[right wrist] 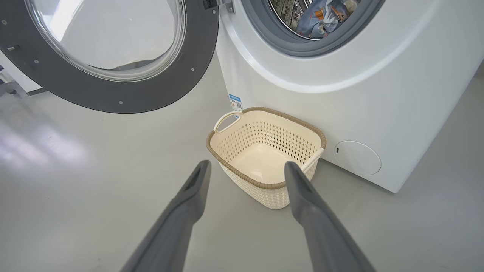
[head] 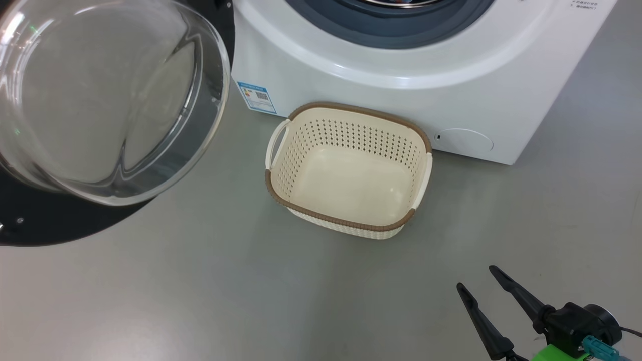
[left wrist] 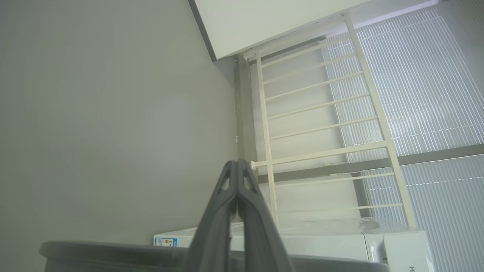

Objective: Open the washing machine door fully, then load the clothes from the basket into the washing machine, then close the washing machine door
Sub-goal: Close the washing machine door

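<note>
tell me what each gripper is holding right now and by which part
Nothing is held. The right gripper is open, short of the basket; the left gripper is shut on nothing.

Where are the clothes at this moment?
In the right wrist view, the clothes lie inside the washing machine, top centre, above the empty basket.

Head view looks steeply down, close above the basket before the washing machine; right wrist view shares both from well above the floor; left wrist view, seemingly rolled sideways, faces a far railing
</note>
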